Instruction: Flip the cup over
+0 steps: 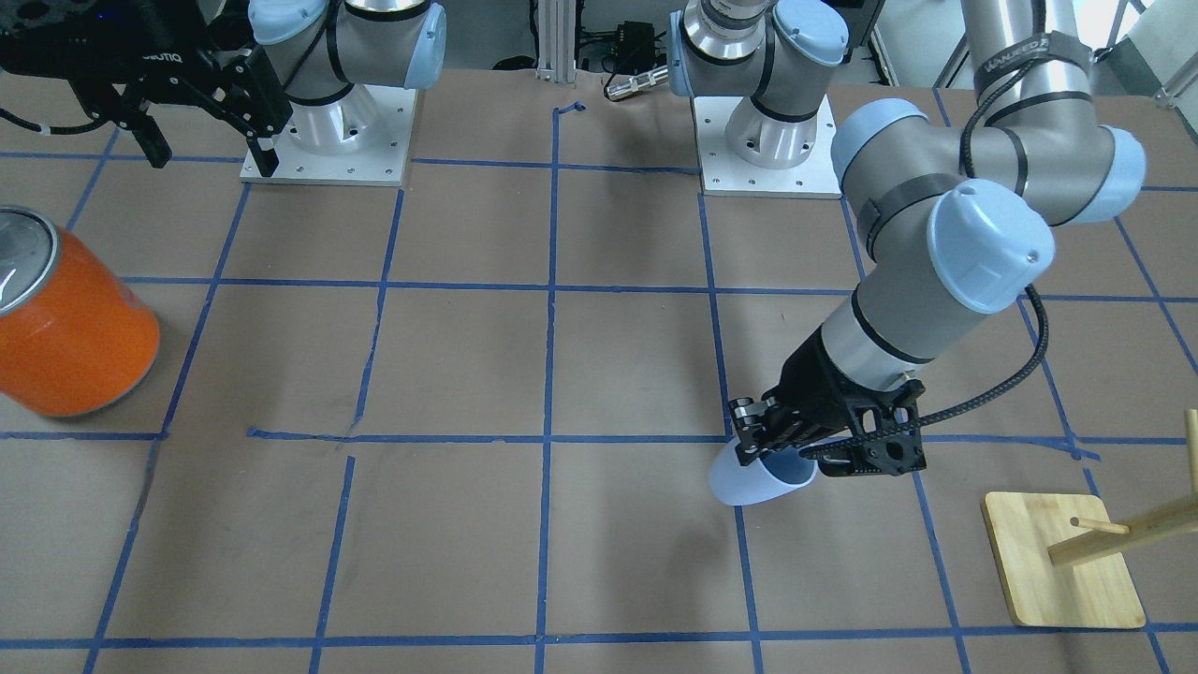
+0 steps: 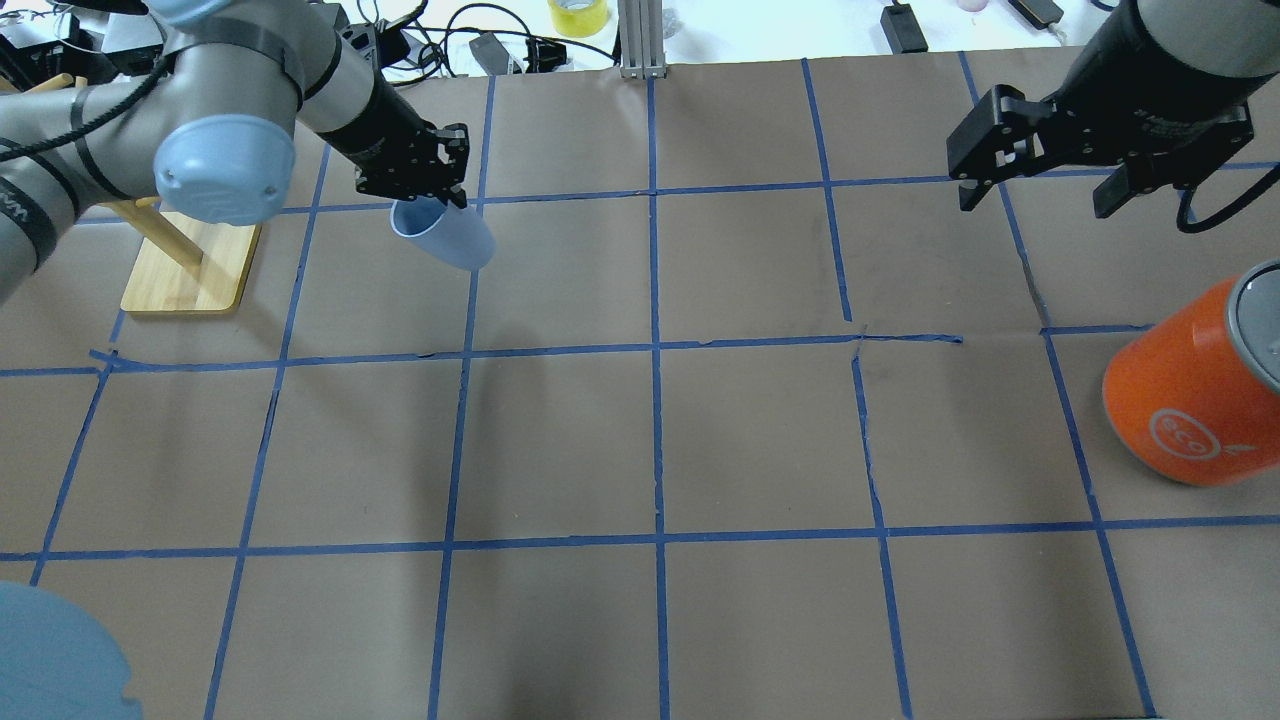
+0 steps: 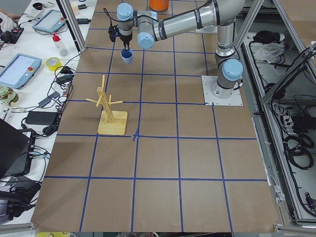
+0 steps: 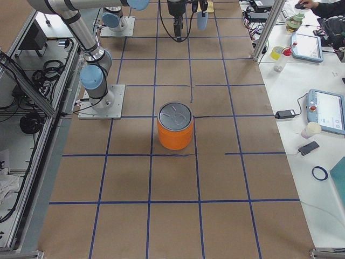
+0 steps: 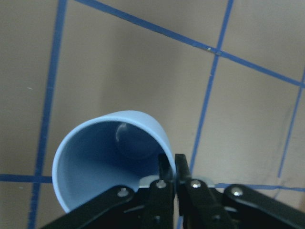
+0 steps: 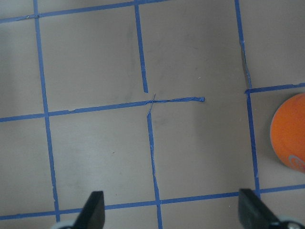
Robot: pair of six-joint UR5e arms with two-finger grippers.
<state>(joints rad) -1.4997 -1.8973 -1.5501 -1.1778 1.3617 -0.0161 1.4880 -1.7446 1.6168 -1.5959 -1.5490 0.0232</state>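
Left tool [image 1: 753,454] is clamped on the cup [image 1: 753,482] by the rim: one finger inside, one outside, thin wall pinched btwn them. Cup hangs tilted near the wood stand [image 1: 1062,562], on the stand's can-ward side. Its mouth points up toward the wrist and its base is lower, pointing away from the stand. It looks lifted off the counter [image 2: 650,450], w/ its shadow lying apart from it.

Right tool [image 2: 1035,200] is spread wide w/ nothing in it, well apart from the stand and far across the counter. Orange can [image 2: 1190,400] is likewise well apart from the stand.

Doing the step well (my read):
- A rim pinch on a smooth tapered wall is a weak hold, so rotate the wrist slow, no jerks.
- Get the cup square to the counter before lowering, else it lands on an edge and tips.
- Lower till it sits flat, then part the fingers and lift straight out so the inner finger doesn't drag the wall.
- Stay off the stand's pegs during the wrist roll.

Hard to see:
- Cup's underside shows in no view.
- Whether the low edge touches the counter isn't certain.
- How deep the inner finger goes is hidden in the overhead view.
- Can is cut off at the frame edges, and the stand's top is cropped in the front view.
- Right tool's fingertips are cropped at the bottom of its own wrist view.
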